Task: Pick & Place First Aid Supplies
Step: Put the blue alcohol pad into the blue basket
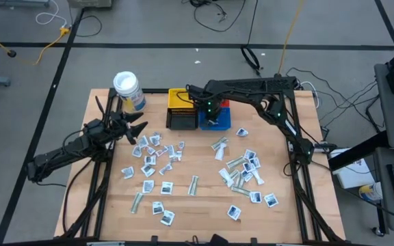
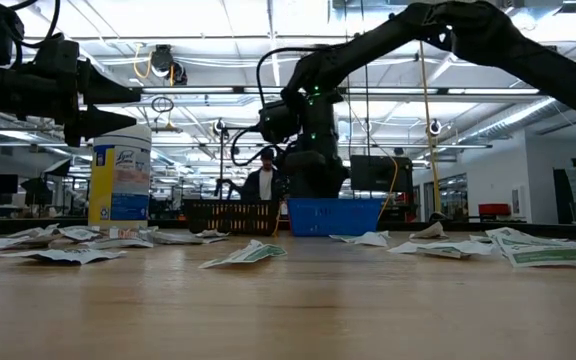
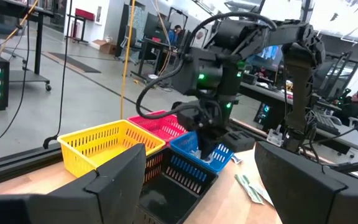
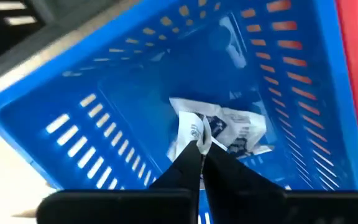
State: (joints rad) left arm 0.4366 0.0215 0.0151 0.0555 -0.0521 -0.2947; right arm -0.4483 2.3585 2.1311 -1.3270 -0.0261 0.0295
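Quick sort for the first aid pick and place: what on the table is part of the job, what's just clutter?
Job:
- scattered packets on the table
- pinched packet in the right gripper, over the blue bin
- packet in bin
- yellow bin, red bin, black bin
- left gripper, open, waiting

Lying about:
- white-lidded jar

arms: black, jointed | right arm [image 1: 252, 87]: green lights, looping black cables

The jar's [image 2: 120, 180] blue-and-yellow label carries a script word, possibly "Lysol"; the packets' [image 4: 219, 130] print is unreadable.
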